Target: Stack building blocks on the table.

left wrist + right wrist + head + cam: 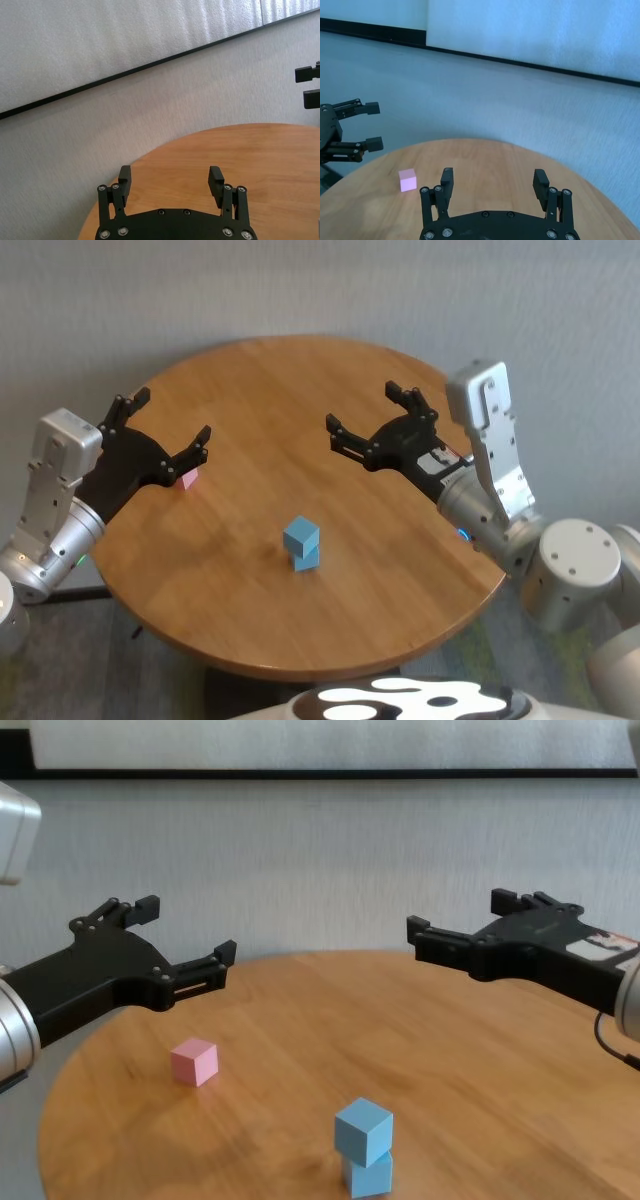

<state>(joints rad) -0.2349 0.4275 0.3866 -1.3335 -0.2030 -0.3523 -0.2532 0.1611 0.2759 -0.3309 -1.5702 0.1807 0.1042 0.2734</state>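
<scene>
Two light blue cubes are stacked near the table's front middle, the top one (pixel 301 534) twisted on the bottom one (pixel 307 560); the chest view shows the top (pixel 364 1127) and bottom (pixel 368 1174) cubes too. A pink cube (pixel 189 479) lies alone on the table (pixel 400 580) at the left, also in the chest view (pixel 194 1061) and right wrist view (pixel 407 180). My left gripper (pixel 172 415) is open and empty, hovering above and just behind the pink cube. My right gripper (pixel 362 407) is open and empty, raised above the table's right half.
The round wooden table (pixel 480 1050) stands against a pale textured wall. Its near edge lies well in front of the blue stack. The right wrist view shows my left gripper (pixel 370 126) beyond the pink cube.
</scene>
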